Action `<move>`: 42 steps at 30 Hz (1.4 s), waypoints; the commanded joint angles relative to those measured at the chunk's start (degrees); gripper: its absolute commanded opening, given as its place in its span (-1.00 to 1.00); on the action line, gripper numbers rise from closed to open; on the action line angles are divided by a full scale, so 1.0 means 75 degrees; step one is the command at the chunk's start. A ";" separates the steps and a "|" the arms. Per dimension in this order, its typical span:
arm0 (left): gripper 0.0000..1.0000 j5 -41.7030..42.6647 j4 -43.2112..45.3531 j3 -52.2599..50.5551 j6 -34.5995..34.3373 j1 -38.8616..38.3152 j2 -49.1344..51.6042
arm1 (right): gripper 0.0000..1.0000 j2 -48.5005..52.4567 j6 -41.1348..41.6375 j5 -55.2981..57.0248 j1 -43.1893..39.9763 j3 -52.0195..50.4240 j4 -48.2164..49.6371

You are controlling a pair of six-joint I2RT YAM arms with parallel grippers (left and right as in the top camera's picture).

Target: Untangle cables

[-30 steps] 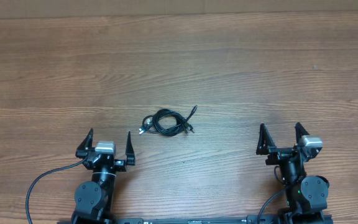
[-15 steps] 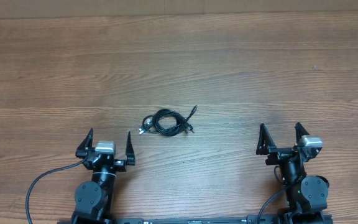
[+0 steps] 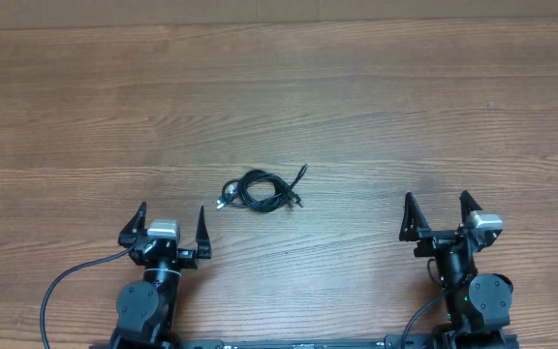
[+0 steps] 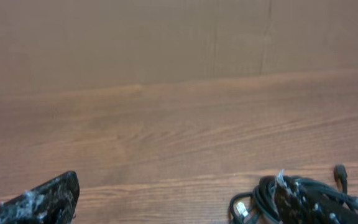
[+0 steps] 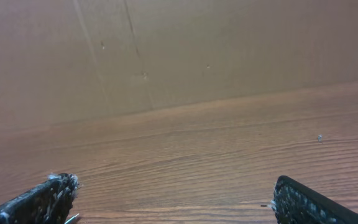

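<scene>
The cables (image 3: 258,189) lie as one small tangled black bundle on the wooden table, near its middle, with plug ends sticking out left and right. My left gripper (image 3: 171,219) is open and empty, below and left of the bundle. My right gripper (image 3: 438,210) is open and empty, well to the right of it. In the left wrist view the bundle (image 4: 260,198) shows at the bottom right, partly behind my right finger, between the spread fingers (image 4: 173,202). The right wrist view shows only bare table between the open fingers (image 5: 176,196).
The wooden table (image 3: 279,97) stretches far beyond the bundle. A brown cardboard wall (image 5: 179,50) stands at the table's far edge. A thin black arm cable runs off at the bottom left.
</scene>
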 commanded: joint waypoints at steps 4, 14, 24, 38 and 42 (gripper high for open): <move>0.99 -0.0009 -0.1480 0.1285 -0.0140 -0.0050 0.0154 | 1.00 -0.0070 -0.0055 -0.0035 -0.0047 -0.0082 0.0032; 0.99 0.0542 -0.1746 0.2320 -0.1510 -0.0050 0.1682 | 0.99 -0.0070 -0.0055 -0.0032 -0.0047 -0.0082 0.0032; 0.99 0.1533 -0.1778 0.3917 -0.1349 -0.0050 0.3687 | 1.00 -0.0070 -0.0055 -0.0032 -0.0047 -0.0082 0.0032; 0.99 0.1862 -0.2358 0.4535 -0.1393 -0.0050 0.4940 | 1.00 -0.0070 -0.0055 -0.0032 -0.0047 -0.0082 0.0032; 0.99 0.2037 -0.2270 0.4552 -0.1419 -0.0050 0.4940 | 1.00 -0.0070 -0.0055 -0.0032 -0.0047 -0.0082 0.0032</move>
